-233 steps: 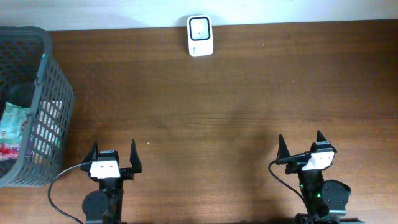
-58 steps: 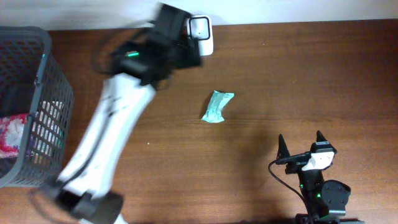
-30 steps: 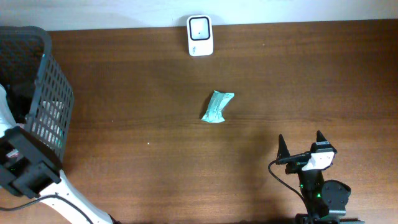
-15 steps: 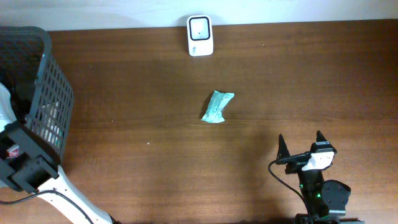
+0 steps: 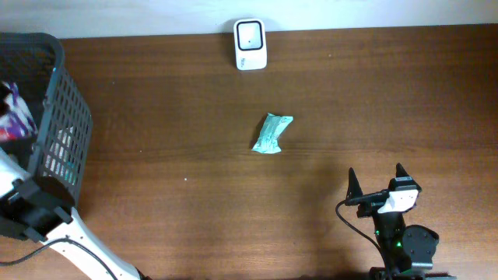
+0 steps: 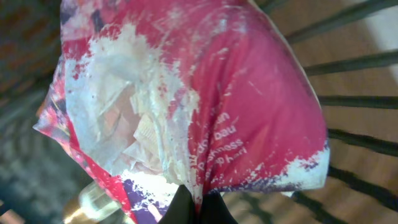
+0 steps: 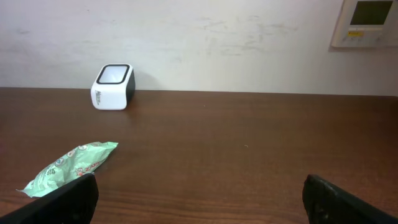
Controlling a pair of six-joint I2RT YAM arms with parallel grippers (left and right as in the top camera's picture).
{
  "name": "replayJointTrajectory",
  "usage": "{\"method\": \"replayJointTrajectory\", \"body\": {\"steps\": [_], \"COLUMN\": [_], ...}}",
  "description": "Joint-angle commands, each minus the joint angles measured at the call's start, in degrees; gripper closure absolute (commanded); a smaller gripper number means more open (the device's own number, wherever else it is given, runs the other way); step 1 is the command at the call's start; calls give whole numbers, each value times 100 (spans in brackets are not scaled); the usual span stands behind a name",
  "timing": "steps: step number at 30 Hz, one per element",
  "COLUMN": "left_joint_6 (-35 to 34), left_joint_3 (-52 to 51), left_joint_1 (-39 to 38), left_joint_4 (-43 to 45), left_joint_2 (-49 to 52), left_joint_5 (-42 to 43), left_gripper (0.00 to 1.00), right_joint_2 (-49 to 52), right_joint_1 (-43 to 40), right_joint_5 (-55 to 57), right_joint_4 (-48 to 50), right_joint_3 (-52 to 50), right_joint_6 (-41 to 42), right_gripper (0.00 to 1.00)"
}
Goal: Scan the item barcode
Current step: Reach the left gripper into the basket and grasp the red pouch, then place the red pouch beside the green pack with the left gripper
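Basket of dark grey plastic mesh [image 5: 66, 117] at the left edge of the table in the overhead view, with a crinkled red, white and purple plastic packet [image 6: 205, 106] inside its outline. In the left wrist view the left gripper [image 6: 198, 210] is closed on the lower edge of this packet, its dark fingers pinching the film; the basket's bars show behind. The white boxy barcode scanner with a dark window [image 5: 250, 44] stands at the far edge of the brown wooden table [image 5: 389, 101], well apart from the basket. A crumpled pale green wrapper packet [image 5: 271, 133] lies on the table between the scanner and the right arm. The right gripper [image 5: 377, 177] sits near the front edge, jaws wide apart and holding nothing.
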Motion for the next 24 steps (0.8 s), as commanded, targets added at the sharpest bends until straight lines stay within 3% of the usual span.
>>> {"method": "replayJointTrajectory", "body": {"steps": [1, 4, 6, 10, 14, 17, 19, 21, 24], "left_joint_6": [4, 4, -142, -249, -254, -260, -769, -1930, -2085], "left_joint_3": [911, 1001, 1001, 999, 782, 210, -538, -1692, -2894], "left_joint_1": [9, 9, -83, -1040, -2601, -3956, -4754, -5453, -5860], "left_joint_4": [-11, -11, -133, -407, -407, -407, -407, -245, 710], "left_joint_2": [-868, -1515, -1781, -1897, -1897, -1895, -1895, -1895, -1895], "left_joint_5": [1762, 3296, 3381, 3403, 2544, 1193, 188, -979, -1049], "left_gripper": [100, 100, 100, 100, 100, 100, 100, 100, 100], "right_joint_2": [-37, -37, -37, -37, -37, -37, -37, -37, -37], "right_joint_1": [52, 52, 52, 52, 52, 52, 52, 52, 52], "right_joint_5": [48, 48, 48, 48, 48, 48, 48, 48, 48], "right_joint_4": [-7, -7, -7, -7, -7, -7, -7, -7, -7], "right_joint_3": [-52, -52, -52, -52, -52, -52, -52, -52, -52], "right_joint_6": [26, 26, 26, 26, 26, 26, 26, 26, 26], "right_gripper": [1, 1, 1, 1, 1, 1, 1, 1, 1]}}
